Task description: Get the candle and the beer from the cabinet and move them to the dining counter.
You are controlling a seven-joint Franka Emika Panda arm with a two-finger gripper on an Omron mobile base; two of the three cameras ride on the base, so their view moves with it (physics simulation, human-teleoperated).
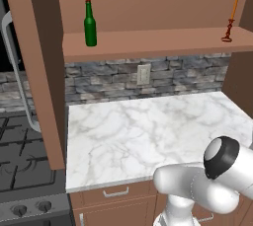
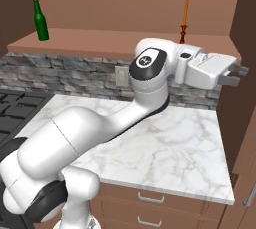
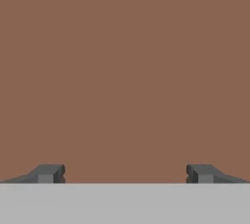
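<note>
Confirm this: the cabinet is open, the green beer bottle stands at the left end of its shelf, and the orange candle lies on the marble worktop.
One detail is wrong. The candle stands upright at the right end of the cabinet shelf, not on the marble worktop. The left base view shows it. The beer bottle is as you said.

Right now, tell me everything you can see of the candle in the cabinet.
The candle is a thin orange taper standing upright in a small dark red holder with a slim turned stem and a wider foot. It is unlit as far as can be told. It stands on the inner shelf of the cabinet, near the shelf's right end and close to the front edge, far from the beer at the left end. Only the shelf touches it; the open gripper is lower and to its right, apart from it.
</note>
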